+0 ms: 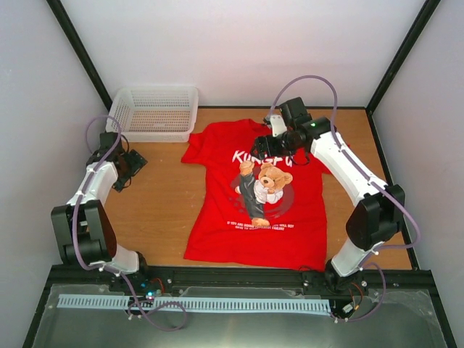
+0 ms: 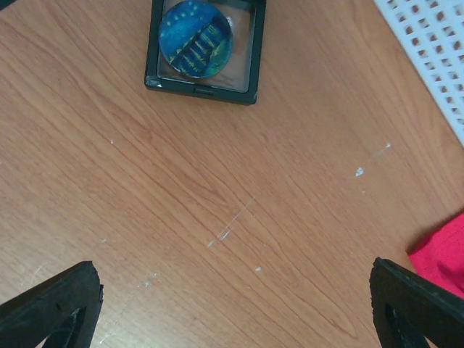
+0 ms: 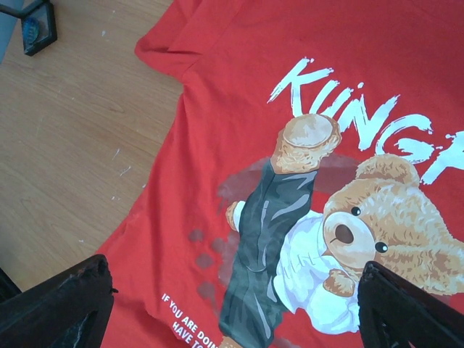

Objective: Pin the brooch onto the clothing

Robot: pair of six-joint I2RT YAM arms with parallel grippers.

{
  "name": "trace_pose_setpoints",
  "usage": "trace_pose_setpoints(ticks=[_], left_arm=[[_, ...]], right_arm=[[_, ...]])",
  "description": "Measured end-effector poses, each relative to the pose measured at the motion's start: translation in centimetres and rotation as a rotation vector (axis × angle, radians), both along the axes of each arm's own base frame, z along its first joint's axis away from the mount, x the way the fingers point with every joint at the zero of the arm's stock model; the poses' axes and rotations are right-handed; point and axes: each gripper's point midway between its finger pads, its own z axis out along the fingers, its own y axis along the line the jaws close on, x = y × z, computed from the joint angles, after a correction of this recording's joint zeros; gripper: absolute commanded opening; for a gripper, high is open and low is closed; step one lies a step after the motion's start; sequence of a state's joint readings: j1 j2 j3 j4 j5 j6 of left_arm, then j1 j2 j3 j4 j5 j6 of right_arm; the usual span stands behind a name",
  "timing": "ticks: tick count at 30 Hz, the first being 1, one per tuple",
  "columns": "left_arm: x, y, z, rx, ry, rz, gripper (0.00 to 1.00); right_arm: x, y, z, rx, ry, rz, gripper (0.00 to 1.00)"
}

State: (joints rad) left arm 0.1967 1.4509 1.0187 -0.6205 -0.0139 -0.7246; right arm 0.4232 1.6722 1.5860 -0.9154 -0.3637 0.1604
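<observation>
Wooden tabletop (image 1: 159,203), white-walled booth | we found the tiny round dark-blue brooch (image 2: 194,38) in its black square case (image 2: 199,90) on bare wood, apart from the flat bright-red printed T-shirt (image 1: 261,210) | left gripper (image 2: 232,308) and right gripper (image 3: 232,312) both gaped wide, empty | picking up and pinning remained.

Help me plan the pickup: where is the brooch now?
Left wrist view: the brooch sits in a black square case on the table, ahead of the open left hand, left of the red shirt.
</observation>
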Motion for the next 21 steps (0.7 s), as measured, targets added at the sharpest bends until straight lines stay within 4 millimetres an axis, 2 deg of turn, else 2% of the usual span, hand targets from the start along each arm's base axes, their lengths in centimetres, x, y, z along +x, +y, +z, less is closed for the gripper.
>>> trace_pose_setpoints(ticks=[9,15,21], left_arm=[[0.5,1.1,-2.2,0.010,0.042,0.016,1.00],[1.3,2.1,-1.8,0.036,0.012,-0.031,1.00],[1.8,4.0,-0.6,0.024,-0.062,-0.083,1.00]], right_arm=[[-0.2,-0.2,0.8,0.001,-0.043,0.010,0.90],[-0.9,-0.2,0.5,0.021,-0.039,0.022,0.90],[-1.5,0.2,-0.4,0.042,-0.006,0.035,0.90]])
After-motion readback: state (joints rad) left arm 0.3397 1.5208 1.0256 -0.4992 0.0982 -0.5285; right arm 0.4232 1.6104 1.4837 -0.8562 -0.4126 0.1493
